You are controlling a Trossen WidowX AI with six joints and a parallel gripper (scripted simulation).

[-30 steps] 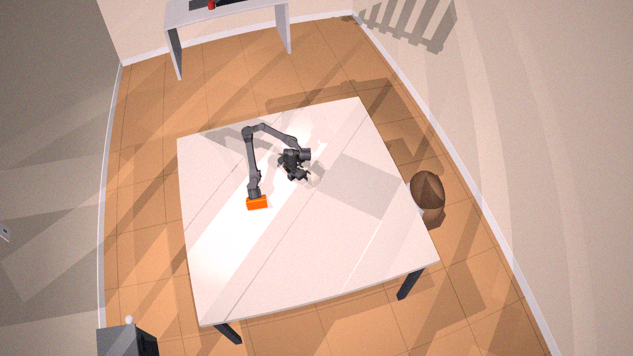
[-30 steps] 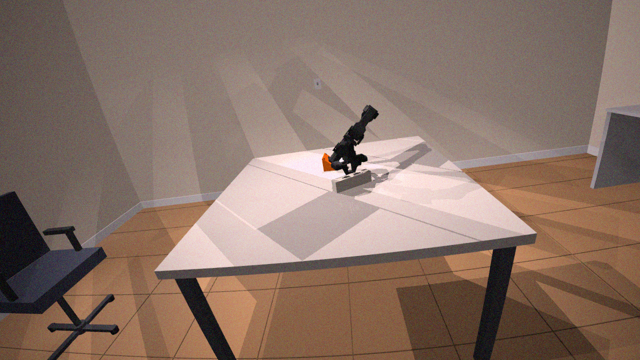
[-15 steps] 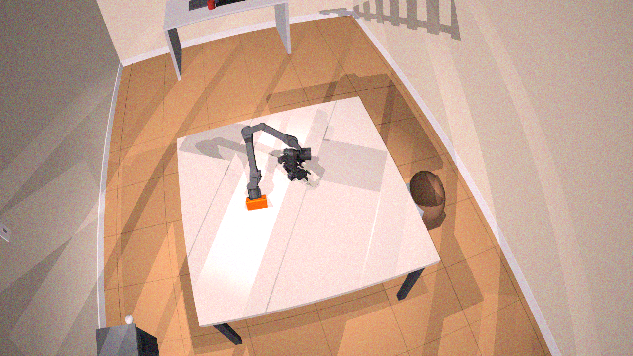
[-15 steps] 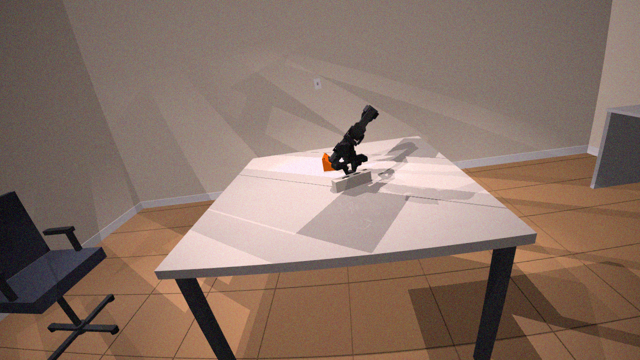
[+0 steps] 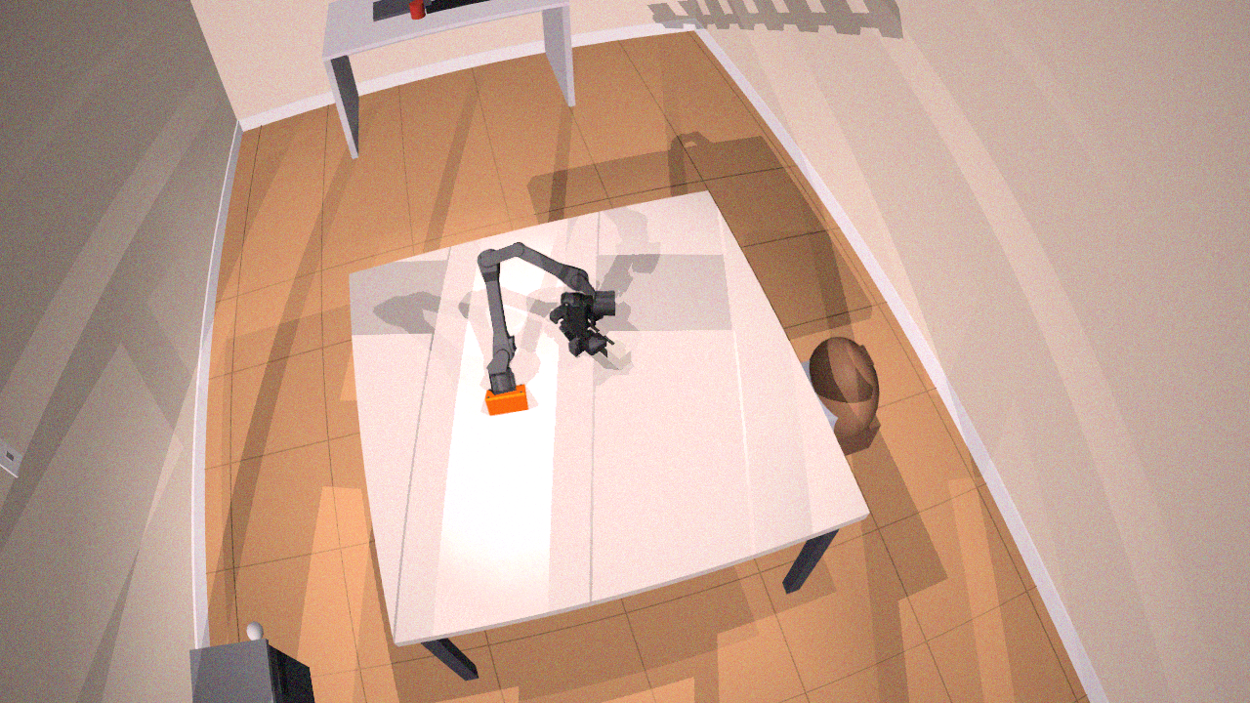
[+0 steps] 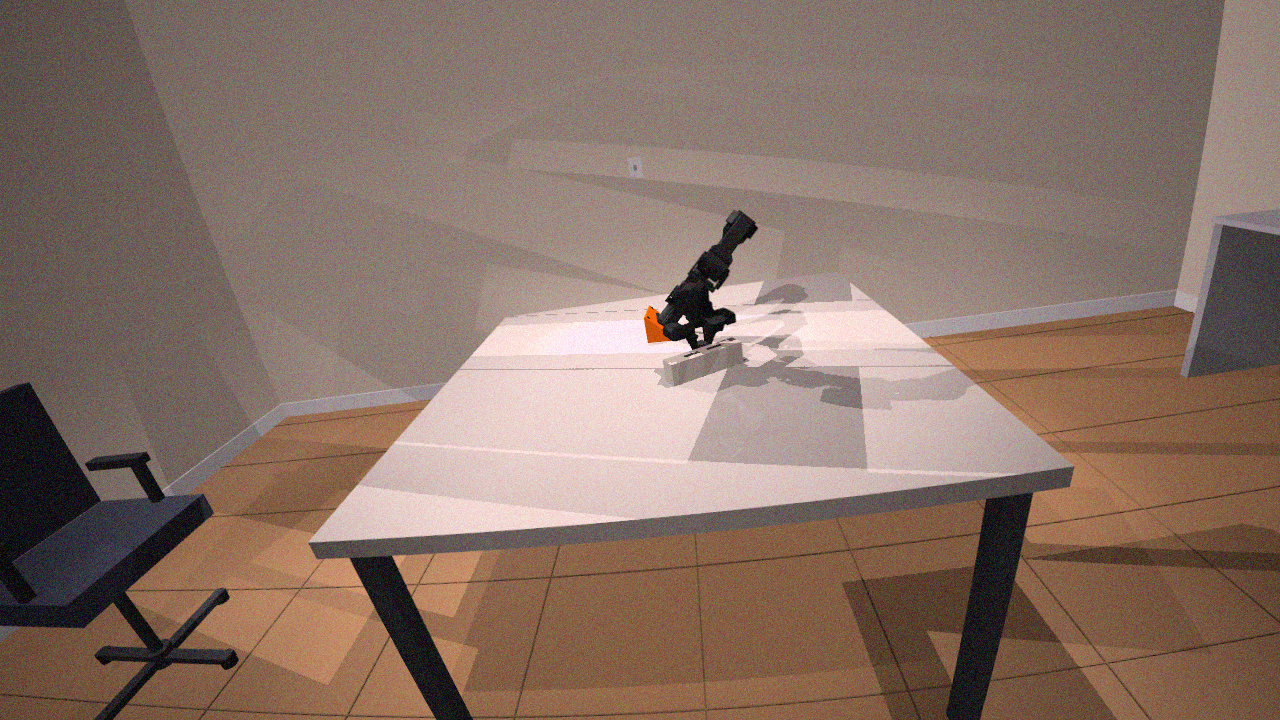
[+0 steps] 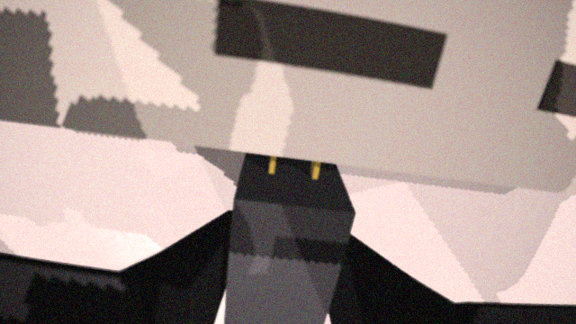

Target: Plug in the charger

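Note:
My gripper [image 5: 594, 346] [image 6: 702, 341] [image 7: 280, 228] is shut on the dark charger [image 7: 284, 274], one finger on each side. Its two yellow prongs [image 7: 272, 165] point toward the power strip. The pale grey power strip [image 6: 684, 370] [image 7: 382, 123] lies on the table under the gripper. In the wrist view, the strip's near edge cuts across the prongs and the charger's front face, hiding the tips. A dark rectangular recess [image 7: 330, 44] in the strip's face lies above the prongs, across their line and further to the right. Whether the prongs touch the strip cannot be told.
The white table [image 5: 664, 489] [image 6: 554, 447] bears the arm's orange base block [image 5: 507, 401] [image 6: 655, 325], behind the strip in the exterior view. A second dark recess [image 7: 558, 90] shows at the wrist view's right edge. A dark chair [image 6: 98, 546] stands beside the table.

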